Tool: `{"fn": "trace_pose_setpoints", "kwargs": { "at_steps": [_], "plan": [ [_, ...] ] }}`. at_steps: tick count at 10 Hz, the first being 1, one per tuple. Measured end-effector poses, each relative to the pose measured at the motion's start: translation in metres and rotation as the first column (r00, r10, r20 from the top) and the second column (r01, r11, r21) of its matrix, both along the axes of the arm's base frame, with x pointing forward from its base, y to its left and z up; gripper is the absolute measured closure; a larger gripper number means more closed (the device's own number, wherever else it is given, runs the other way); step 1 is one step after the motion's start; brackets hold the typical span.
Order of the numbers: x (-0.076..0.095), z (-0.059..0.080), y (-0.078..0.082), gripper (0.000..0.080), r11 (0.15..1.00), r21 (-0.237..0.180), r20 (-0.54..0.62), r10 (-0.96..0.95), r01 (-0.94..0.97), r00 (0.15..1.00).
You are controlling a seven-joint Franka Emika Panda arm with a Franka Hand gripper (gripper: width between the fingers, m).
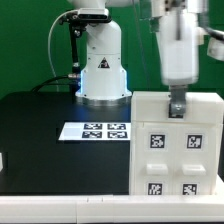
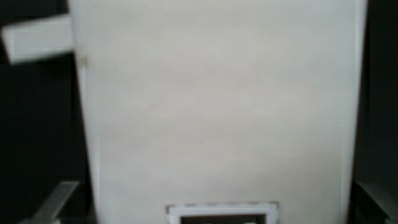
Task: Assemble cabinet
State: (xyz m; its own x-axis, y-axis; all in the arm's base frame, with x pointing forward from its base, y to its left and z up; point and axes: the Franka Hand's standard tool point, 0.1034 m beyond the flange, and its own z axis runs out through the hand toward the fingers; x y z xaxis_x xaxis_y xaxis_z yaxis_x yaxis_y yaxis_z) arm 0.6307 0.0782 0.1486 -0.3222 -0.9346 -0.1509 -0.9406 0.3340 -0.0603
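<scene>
The cabinet, a large white box with several black-and-white tags on its front, stands upright at the front of the exterior view's right. My gripper comes down from above onto its top edge. In the wrist view the cabinet's white top fills most of the picture, with a tag near the jaws. One dark finger lies against one side of the top and the other finger is close at the opposite side, so the jaws stand closed on the top.
The marker board lies flat on the black table in front of the robot's base. A small white part shows at the exterior view's left edge, and a white part shows beside the cabinet in the wrist view.
</scene>
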Motion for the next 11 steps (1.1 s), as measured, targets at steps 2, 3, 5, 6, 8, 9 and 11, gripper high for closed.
{"fn": "trace_pose_setpoints", "kwargs": {
  "at_steps": [2,3,5,6,8,9,11],
  "plan": [
    [0.004,0.001,0.005,0.0245,0.987,0.03,0.006,-0.155,0.155,0.988],
    [0.005,0.002,0.006,0.0245,0.988,0.035,0.016,-0.15,0.149,0.989],
    [0.004,0.0,0.006,0.0169,0.994,0.029,0.019,-0.11,0.11,0.994],
    [0.004,0.001,0.006,0.0037,0.997,0.025,0.024,-0.078,0.078,0.997],
    [0.006,0.011,0.008,0.0007,0.995,0.005,0.061,0.103,-0.104,0.993],
    [0.008,0.018,0.009,0.0002,0.975,-0.014,0.087,0.223,-0.223,0.971],
    [0.008,0.025,0.019,0.0003,0.891,-0.052,0.089,0.453,-0.45,0.887]
  ]
}}
